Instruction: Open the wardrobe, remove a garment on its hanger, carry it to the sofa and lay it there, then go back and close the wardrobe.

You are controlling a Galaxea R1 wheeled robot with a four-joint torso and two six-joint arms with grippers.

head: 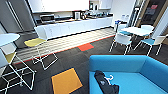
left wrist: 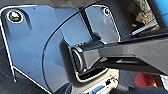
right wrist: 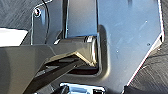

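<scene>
Lying on the seat of the blue sofa [head: 130, 65], in the head view, is the black garment [head: 104, 83], bunched into a long dark heap near the sofa's left arm. The white hanger [head: 109, 78] rests against the garment's right side, its hook on the blue cushion. Dark carpet with an orange square [head: 66, 80] and a red square [head: 85, 46] covers the floor beside the sofa. Two wire-framed stools with yellow seats [head: 34, 42] stand to the left, by a round white table [head: 7, 38]. A white kitchen counter [head: 75, 27] runs along the far wall. A white table with blue-seated chairs [head: 136, 31] stands at the far right.

In the left wrist view the robot's dark plate and jointed bar take up most of the picture. A strip of blue sofa [left wrist: 162, 6] shows at one corner. The left fingers are open, but no placement relative to them is possible.

In the right wrist view the dark plate and bar lie over dark carpet [right wrist: 155, 72]. The right fingers are apart.
</scene>
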